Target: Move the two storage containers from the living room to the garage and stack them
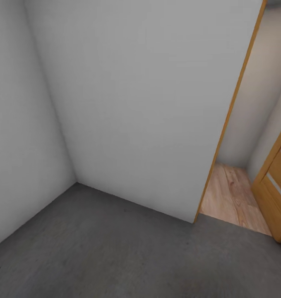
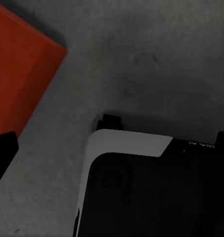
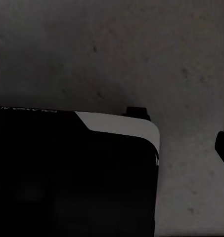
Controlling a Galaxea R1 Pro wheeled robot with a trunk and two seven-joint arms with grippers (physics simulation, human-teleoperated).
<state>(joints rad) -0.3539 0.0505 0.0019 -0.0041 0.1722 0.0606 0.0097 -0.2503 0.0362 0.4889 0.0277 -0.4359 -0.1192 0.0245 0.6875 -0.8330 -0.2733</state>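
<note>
Garage corner: grey concrete floor [image 1: 115, 248], white walls [image 1: 136, 103], doorway [image 1: 235, 194] to wood planks. Orange container [image 2: 20, 69] on concrete. State of either claw: cannot tell.

We see white wall corner [image 1: 128, 103], wood-trimmed doorway edge [image 1: 231, 111], light plank flooring [image 1: 231, 198] beyond, wooden door [image 1: 277, 182] at right.

Corner of a bare room: two plain white-grey walls [image 1: 128, 95] meeting at a vertical seam, above a rough dark grey concrete floor [image 1: 115, 248]. The right-hand wall ends at a doorway edged with an orange-wood frame [image 1: 229, 120]. Through the opening: light wood plank flooring [image 1: 229, 198], beige walls [image 1: 256, 103], and part of an orange-wood door [image 1: 277, 186] with pale inset strips.
</note>
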